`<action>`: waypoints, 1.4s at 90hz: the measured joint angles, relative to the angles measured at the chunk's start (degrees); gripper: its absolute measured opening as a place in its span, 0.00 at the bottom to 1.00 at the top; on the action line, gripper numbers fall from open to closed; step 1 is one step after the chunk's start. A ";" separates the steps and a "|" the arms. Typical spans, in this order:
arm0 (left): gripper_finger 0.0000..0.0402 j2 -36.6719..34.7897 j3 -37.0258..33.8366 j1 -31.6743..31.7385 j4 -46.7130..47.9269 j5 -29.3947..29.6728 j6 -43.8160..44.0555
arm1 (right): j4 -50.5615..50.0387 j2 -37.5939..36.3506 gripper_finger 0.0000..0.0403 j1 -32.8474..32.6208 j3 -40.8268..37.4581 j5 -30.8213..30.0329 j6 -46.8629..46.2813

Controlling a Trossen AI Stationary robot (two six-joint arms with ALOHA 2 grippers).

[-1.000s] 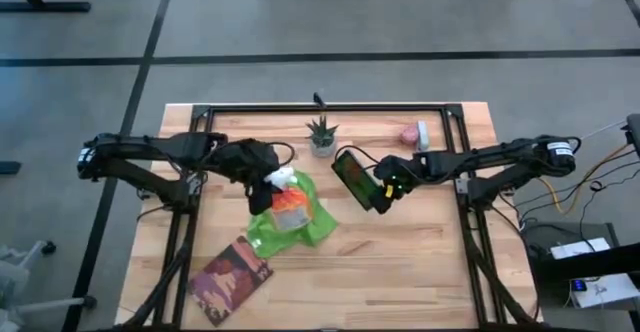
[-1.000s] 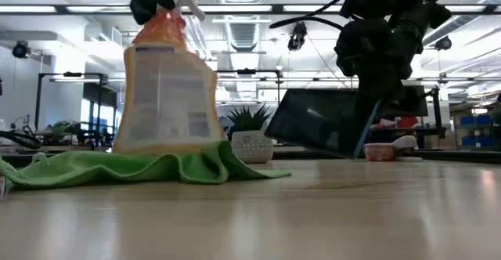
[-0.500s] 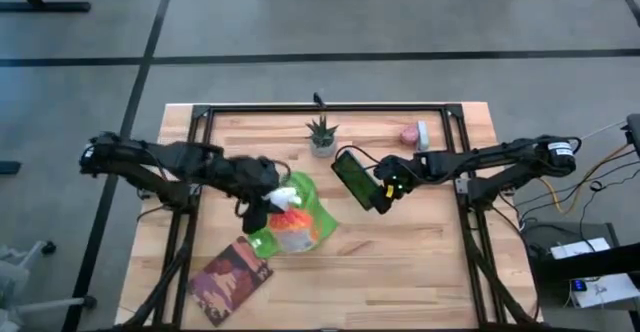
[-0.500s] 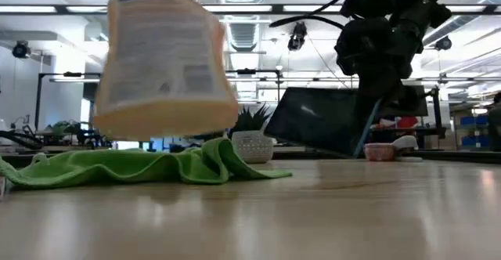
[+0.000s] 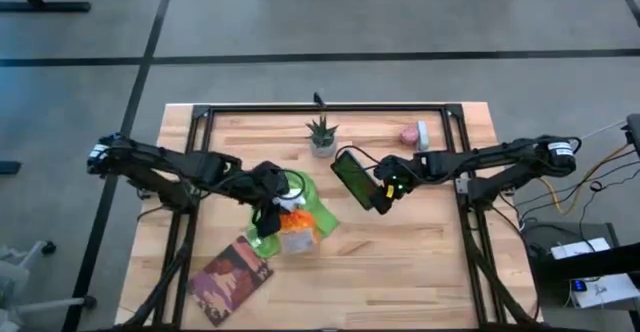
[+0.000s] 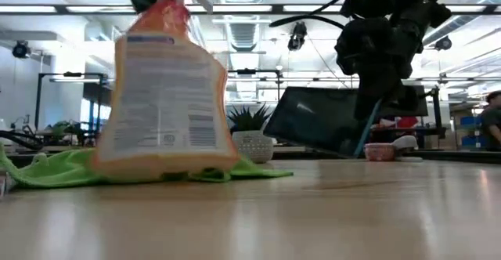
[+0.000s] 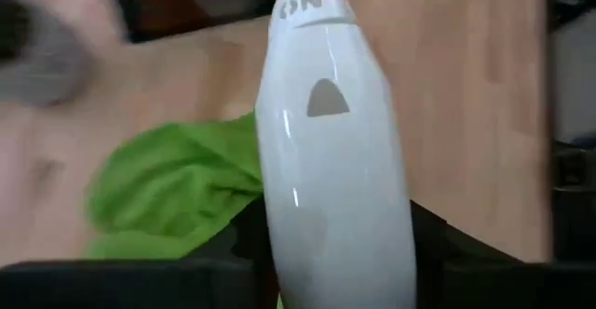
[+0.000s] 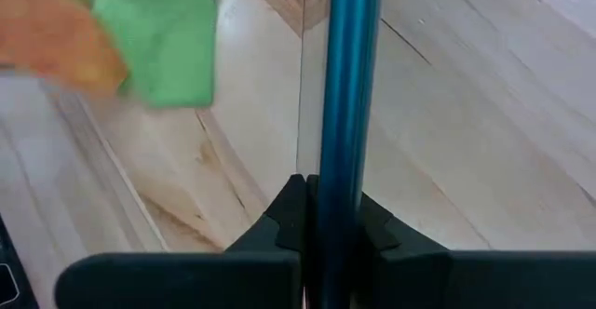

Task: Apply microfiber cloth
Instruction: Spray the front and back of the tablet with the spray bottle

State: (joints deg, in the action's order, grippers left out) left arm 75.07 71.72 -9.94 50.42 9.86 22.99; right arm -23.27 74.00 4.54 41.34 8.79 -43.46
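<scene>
Seen from above, the left gripper [image 5: 268,194] is gripping the white head of the orange spray bottle [image 5: 294,224], which is standing over the microfiber cloth [image 5: 318,215]; only the cloth's lime-green edges are showing around the bottle there, spread on the wooden surface [image 5: 420,262] left of centre. The low view is adding what the overhead one hides: the bottle's base [image 6: 166,164] is resting on the cloth [image 6: 47,171], which is lying flat and rumpled on either side of it, while the bottle's label is blocking most of the fabric's middle. The left wrist view is showing the bottle's white head [image 7: 332,151] clamped between that arm's fingers, with a green fold of cloth [image 7: 172,190] on the surface beyond.

The right gripper [image 5: 388,194] is closed on the dark tablet [image 5: 354,178], holding it up off the surface and tilted, just right of the cloth. Its wrist camera is looking along the tablet's blue edge [image 8: 349,104], pinched between the fingers, with a corner of the cloth [image 8: 163,39] farther off.

A small potted plant [image 5: 322,134] is standing behind the cloth, a patterned book [image 5: 230,277] is lying near the front edge, and a small pink object [image 5: 410,133] is sitting at the back right.
</scene>
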 joint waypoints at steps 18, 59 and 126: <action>0.30 -3.80 -0.28 2.77 6.10 5.81 -1.89 | 0.00 0.00 0.02 -0.01 0.00 0.00 -0.01; 0.30 -6.34 -0.28 3.17 6.76 1.11 0.39 | 0.20 -0.02 0.02 0.00 0.00 -0.02 -0.15; 0.52 -2.96 0.72 1.62 3.36 -1.30 -10.07 | 0.00 -0.37 0.02 0.39 1.70 2.98 -7.98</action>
State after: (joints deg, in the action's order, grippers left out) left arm 72.11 72.44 -8.32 53.79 8.56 12.92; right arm -23.27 73.63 4.93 43.05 11.77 -51.44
